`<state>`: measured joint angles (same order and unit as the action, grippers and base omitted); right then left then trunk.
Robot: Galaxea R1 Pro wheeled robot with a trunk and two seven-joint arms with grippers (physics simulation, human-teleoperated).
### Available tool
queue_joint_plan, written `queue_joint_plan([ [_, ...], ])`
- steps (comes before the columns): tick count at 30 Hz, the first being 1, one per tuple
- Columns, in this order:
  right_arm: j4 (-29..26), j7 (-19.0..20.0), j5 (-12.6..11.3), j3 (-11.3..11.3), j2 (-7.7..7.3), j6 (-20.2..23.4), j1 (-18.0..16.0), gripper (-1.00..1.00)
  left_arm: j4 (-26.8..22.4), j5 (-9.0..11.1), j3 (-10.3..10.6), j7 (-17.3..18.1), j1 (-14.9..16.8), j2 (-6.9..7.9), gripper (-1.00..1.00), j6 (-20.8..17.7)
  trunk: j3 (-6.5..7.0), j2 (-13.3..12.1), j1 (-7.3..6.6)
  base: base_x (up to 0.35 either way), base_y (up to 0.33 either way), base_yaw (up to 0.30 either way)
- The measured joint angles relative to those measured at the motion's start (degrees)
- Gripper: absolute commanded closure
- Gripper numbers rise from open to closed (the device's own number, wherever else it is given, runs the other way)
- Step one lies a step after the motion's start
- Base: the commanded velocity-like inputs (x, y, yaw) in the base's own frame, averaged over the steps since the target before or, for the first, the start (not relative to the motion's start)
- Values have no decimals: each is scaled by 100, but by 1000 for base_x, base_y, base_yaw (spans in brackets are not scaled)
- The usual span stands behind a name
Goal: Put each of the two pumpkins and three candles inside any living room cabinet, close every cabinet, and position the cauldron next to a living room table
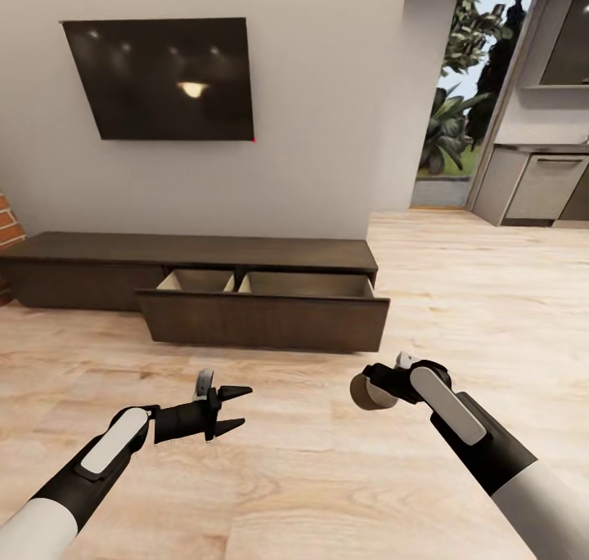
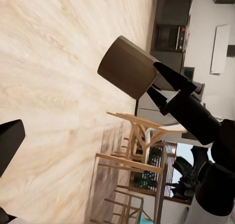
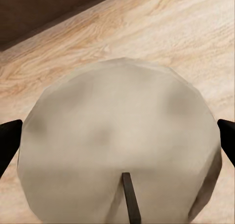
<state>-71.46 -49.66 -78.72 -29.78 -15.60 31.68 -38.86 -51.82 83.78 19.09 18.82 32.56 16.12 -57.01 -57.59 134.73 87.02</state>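
Observation:
My right gripper is shut on a stubby tan candle, held above the wood floor in front of the right end of the cabinet's drawer. In the right wrist view the candle's wick end faces the camera, with a black fingertip on each side. The left wrist view shows the candle from the side, in the right gripper's fingers. My left gripper is open and holds nothing, low over the floor. The long dark-brown cabinet stands against the wall with one wide drawer pulled out; its visible pale insides look bare.
A dark TV hangs above the cabinet. Brickwork sits at the far left. A doorway to greenery and grey kitchen cupboards lie at the back right. Wooden chairs appear in the left wrist view. Open floor lies between me and the drawer.

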Motion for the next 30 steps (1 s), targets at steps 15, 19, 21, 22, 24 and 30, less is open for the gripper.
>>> queue_joint_plan([
  [15,-53,-1,27,-7,-8,-15,-1,100,-52,0,17,-5,0,-3,-100,0,-38,0,0,233,257,-170],
  [19,-96,48,58,-16,-1,-27,0,100,-60,0,18,-6,0,-2,-100,0,-39,0,0,245,223,-5],
  [21,-96,62,64,-22,0,-27,0,100,-61,1,18,-7,0,-4,-100,0,-39,0,0,245,186,-1],
  [22,-89,65,67,-24,0,-26,-1,100,-61,1,18,-6,0,-6,-100,1,-39,0,0,245,165,0],
  [24,-52,67,68,-28,1,-23,-2,100,-61,1,18,-7,0,-8,-100,1,-39,0,0,245,142,0],
  [30,-12,127,11,-15,3,-31,-4,100,-60,2,26,-5,0,-9,-100,2,-39,0,0,245,41,0],
])
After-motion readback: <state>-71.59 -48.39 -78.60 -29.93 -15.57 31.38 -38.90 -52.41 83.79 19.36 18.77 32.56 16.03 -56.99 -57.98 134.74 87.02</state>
